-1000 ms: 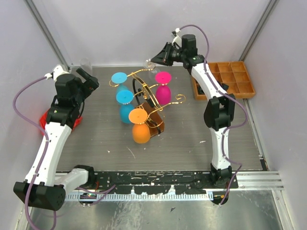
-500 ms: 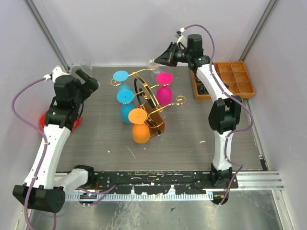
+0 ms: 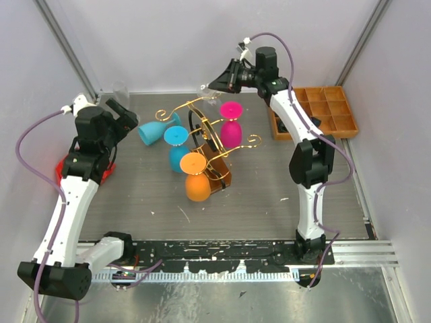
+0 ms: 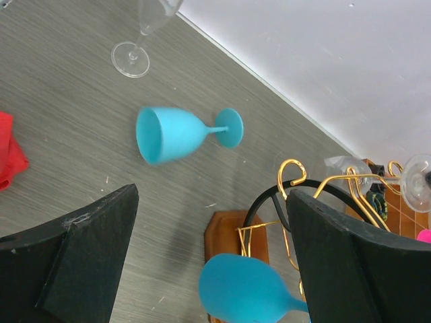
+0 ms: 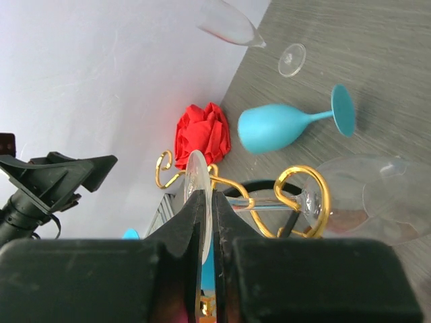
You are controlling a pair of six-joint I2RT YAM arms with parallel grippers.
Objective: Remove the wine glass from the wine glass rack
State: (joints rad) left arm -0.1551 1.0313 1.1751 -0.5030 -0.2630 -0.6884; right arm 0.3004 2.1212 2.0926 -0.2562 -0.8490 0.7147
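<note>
The gold wire rack (image 3: 219,163) stands on its brown base mid-table. A clear wine glass (image 5: 377,198) lies through a gold scroll (image 5: 304,176) at the rack's far end. My right gripper (image 3: 214,86) is shut on its flat foot (image 5: 196,176), also seen in the right wrist view (image 5: 207,195). Pink (image 3: 230,128), orange (image 3: 196,178) and blue (image 3: 176,145) glasses hang on the rack. A light-blue glass (image 3: 153,131) lies on its side on the table left of the rack. My left gripper (image 3: 123,111) is open and empty above it, also in the left wrist view (image 4: 209,269).
A second clear glass (image 3: 121,91) stands upright at the back left. A red cloth (image 3: 64,165) lies at the left wall. A compartmented wooden tray (image 3: 323,111) sits at the back right. Walls close in on three sides.
The light-blue glass that hung on the rack's far-left arm now lies on its side on the table. My right gripper has shifted slightly left, still holding the clear glass's foot.
</note>
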